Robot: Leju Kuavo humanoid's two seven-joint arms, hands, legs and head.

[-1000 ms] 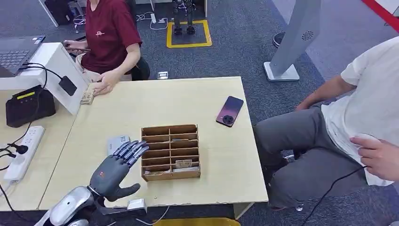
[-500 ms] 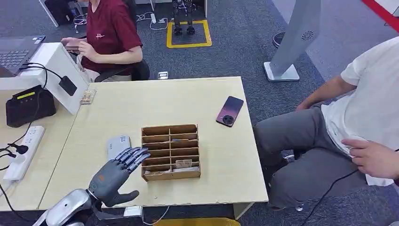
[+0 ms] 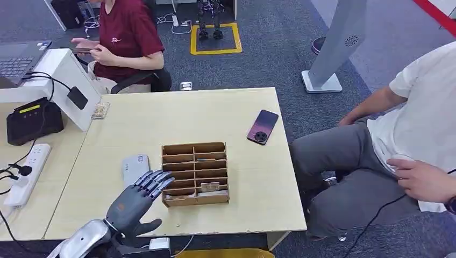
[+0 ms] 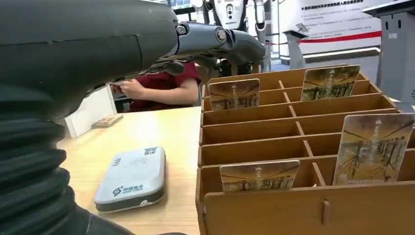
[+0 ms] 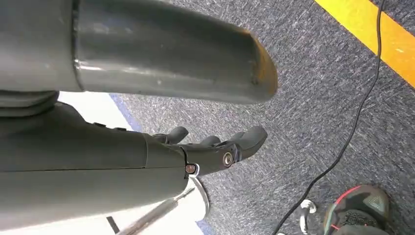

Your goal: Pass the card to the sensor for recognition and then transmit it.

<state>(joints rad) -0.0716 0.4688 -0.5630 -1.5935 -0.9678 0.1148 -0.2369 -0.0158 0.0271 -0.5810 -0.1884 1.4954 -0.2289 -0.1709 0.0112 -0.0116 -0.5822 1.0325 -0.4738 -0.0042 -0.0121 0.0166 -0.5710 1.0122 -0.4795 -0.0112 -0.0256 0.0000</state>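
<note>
Fingers [image 3: 155, 181] of the left hand [image 3: 132, 204], spread and holding nothing, reach the wooden rack's [image 3: 194, 173] near-left corner, just short of its cards [image 4: 258, 176]; the right hand [image 5: 215, 147] hangs slack-fingered, holding nothing.

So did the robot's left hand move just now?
Yes. The left hand has slid nearer the robot and slightly right, judged against the wooden card rack. It has uncovered the grey card reader, and its fingertips now reach the rack's near-left corner.

Left hand [image 3: 134, 201] hovers empty, fingers spread, beside the card rack [image 3: 194, 173].
</note>
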